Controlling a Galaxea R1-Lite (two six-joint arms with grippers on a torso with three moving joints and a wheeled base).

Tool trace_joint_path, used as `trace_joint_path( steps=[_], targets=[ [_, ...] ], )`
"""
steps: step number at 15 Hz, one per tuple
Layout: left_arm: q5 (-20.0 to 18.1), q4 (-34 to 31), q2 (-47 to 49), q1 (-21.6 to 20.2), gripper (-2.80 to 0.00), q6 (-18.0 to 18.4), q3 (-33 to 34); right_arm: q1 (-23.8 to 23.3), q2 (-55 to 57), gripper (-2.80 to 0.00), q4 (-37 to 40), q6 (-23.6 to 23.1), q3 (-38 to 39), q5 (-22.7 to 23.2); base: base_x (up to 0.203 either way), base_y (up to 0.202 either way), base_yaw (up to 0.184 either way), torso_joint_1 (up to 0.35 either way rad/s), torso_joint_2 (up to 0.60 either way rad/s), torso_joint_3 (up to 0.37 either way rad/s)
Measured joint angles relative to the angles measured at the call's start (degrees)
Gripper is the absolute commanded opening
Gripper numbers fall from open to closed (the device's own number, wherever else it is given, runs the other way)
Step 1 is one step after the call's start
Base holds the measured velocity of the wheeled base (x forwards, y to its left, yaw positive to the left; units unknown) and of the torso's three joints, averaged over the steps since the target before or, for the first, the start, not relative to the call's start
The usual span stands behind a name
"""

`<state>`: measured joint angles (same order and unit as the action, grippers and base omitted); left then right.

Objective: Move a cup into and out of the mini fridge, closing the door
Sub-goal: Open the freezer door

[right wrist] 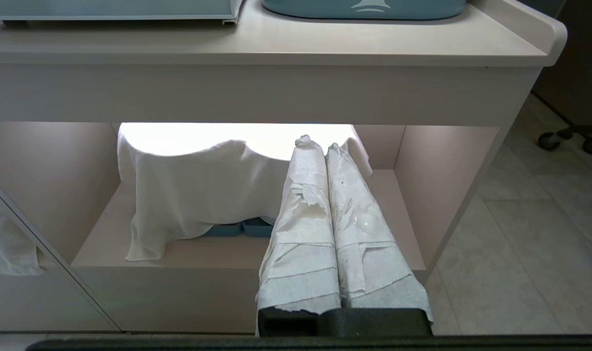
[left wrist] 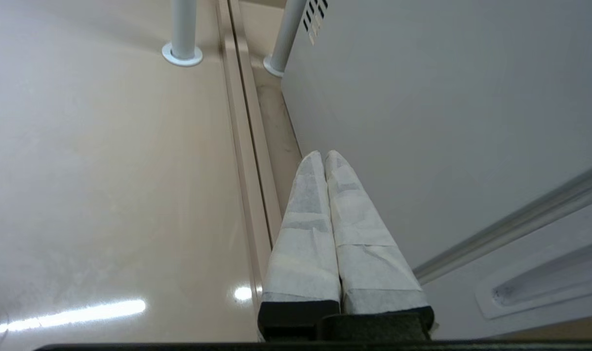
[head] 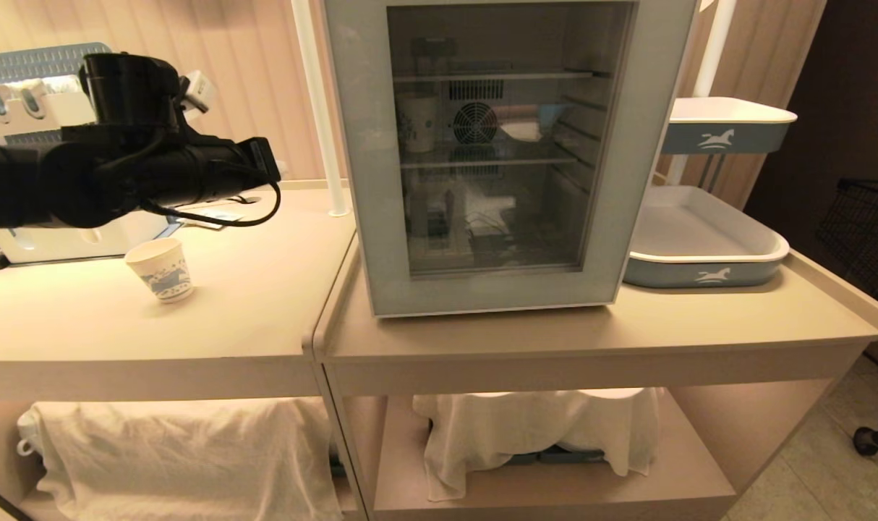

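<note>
While the door point(head: 497, 155) of the mini fridge point(head: 508, 43) is sitting shut, the left gripper point(left wrist: 324, 157) is hanging above the counter point(head: 265, 289), right beside the fridge's plain white side wall. Its two wrapped fingers point(left wrist: 305, 229) are pressing flat together, and they are holding nothing. The fingertips are pointing along the seam where the two counter tops meet, toward two white poles point(left wrist: 184, 29) farther ahead.

The cup point(head: 161, 269) with the blue swirls is standing upright on the counter, below the left arm point(head: 121, 174) and well behind the fingertips, away from the fridge. Nothing is touching it.

Another white cup point(head: 419, 121) is showing through the glass, on a shelf inside the fridge, near the round fan point(head: 475, 123).

The right gripper point(right wrist: 325, 146) is waiting low down, in front of the open shelf under the counter. Its wrapped fingers are also squeezing together with nothing between them. A white cloth point(right wrist: 193, 190) is draping over something on that shelf, just past the fingertips.
</note>
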<state>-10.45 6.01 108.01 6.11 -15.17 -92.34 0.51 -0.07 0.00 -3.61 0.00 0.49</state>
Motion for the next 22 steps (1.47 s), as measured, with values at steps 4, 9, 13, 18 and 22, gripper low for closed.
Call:
trace_joint_path(
  steps=[4, 9, 13, 18, 22],
  targets=[
    [-8.38, 2.11, -1.27, -1.79, -2.8, -4.14, 3.5, 0.0, 0.0, -2.8, 0.0, 0.01, 0.0, 0.03, 0.0, 0.0, 0.0, 0.0, 0.0, 0.0],
    [-21.33, 9.34, -3.84, -3.56, -2.8, -22.98, 5.34, 0.0, 0.0, -2.8, 0.0, 0.03, 0.0, 0.02, 0.0, 0.0, 0.0, 0.0, 0.0, 0.0],
    [-24.2, 10.03, -5.62, -3.77, 0.0, -27.99, 8.12, 0.0, 0.0, -2.8, 0.0, 0.0, 0.0, 0.02, 0.0, 0.0, 0.0, 0.0, 0.0, 0.0],
    [-24.29, 16.07, -5.8, -2.39, 0.0, -27.69, 11.45, 0.0, 0.0, -2.8, 0.0, 0.01, 0.0, 0.02, 0.0, 0.0, 0.0, 0.0, 0.0, 0.0],
    [-25.1, 23.39, -5.45, 1.57, 0.0, -23.32, 14.04, 0.0, 0.0, -2.8, 0.0, 0.01, 0.0, 0.02, 0.0, 0.0, 0.0, 0.0, 0.0, 0.0]
  ],
)
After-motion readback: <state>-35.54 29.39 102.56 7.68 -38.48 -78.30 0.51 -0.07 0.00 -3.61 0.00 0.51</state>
